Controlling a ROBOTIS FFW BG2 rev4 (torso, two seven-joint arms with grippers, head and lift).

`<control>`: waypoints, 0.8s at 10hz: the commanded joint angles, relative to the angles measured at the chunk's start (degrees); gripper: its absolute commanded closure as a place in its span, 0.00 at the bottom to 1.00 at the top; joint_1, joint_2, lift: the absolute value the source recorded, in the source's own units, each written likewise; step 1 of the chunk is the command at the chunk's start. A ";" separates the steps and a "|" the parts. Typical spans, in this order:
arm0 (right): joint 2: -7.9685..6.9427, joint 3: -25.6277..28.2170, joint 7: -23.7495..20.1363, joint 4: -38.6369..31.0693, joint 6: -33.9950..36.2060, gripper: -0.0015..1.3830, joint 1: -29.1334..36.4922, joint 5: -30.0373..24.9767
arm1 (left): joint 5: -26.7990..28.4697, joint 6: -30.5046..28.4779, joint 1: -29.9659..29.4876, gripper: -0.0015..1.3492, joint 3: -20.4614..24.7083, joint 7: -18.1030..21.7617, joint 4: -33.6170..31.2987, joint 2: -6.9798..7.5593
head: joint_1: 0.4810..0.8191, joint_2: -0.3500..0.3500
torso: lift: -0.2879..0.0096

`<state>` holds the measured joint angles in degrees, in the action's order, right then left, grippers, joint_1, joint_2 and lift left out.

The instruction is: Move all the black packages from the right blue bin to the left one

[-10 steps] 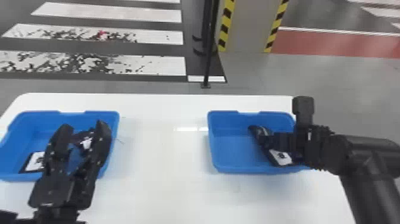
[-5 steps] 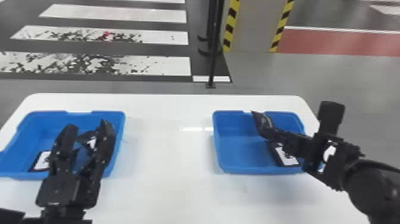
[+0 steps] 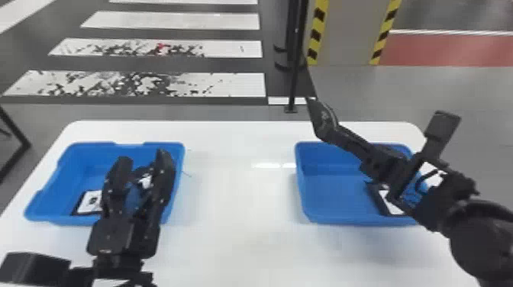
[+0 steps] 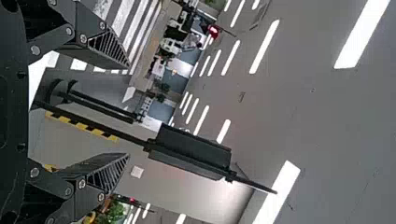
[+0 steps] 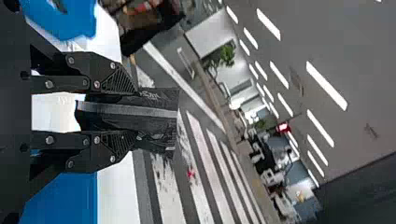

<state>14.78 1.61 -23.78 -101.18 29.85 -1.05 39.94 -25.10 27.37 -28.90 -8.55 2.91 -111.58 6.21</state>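
My right gripper [image 3: 343,139] is above the far side of the right blue bin [image 3: 328,220], shut on a black package [image 3: 321,119] that sticks out past its fingers. In the right wrist view the gripper [image 5: 136,112] pinches the package [image 5: 156,116] between both pads. Another package with a white label [image 3: 390,202] lies in the right bin, partly behind the arm. Over the left blue bin [image 3: 49,220], my left gripper [image 3: 141,162] stands open; in its wrist view the gripper [image 4: 128,111] has nothing between its fingers. A white-labelled black package [image 3: 88,202] lies in that bin.
Both bins sit on a white table [image 3: 236,198], with bare tabletop between them. Beyond the far edge stands a thin black pole [image 3: 296,72], with a pillar with striped edges [image 3: 343,34] behind it.
The right gripper has lifted the black package from inside the right bin to above its far rim, swinging its tip upward and leftward. The left arm has stayed nearly still.
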 commanded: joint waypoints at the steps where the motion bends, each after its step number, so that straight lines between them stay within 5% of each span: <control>1: 1.40 -7.44 -1.09 -1.27 -1.44 0.65 -0.22 4.51 | -2.55 -0.36 0.64 0.30 -1.39 0.17 0.00 0.30 | 0.63 0.56 | 0.50; 5: 3.51 -19.44 -1.27 -3.66 -3.27 0.65 -1.49 7.94 | -6.44 -6.83 3.45 0.30 -2.19 3.51 -1.83 1.09 | 0.63 0.77 | 0.50; 8: 4.30 -23.55 -1.27 -4.50 -3.41 0.65 -2.61 8.74 | -5.64 -17.66 5.14 0.30 -0.82 7.11 -3.10 1.35 | 0.63 0.78 | 0.50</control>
<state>18.97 -21.02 -25.03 -105.65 26.44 -3.41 48.39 -30.86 11.43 -24.04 -9.53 9.97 -114.64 7.54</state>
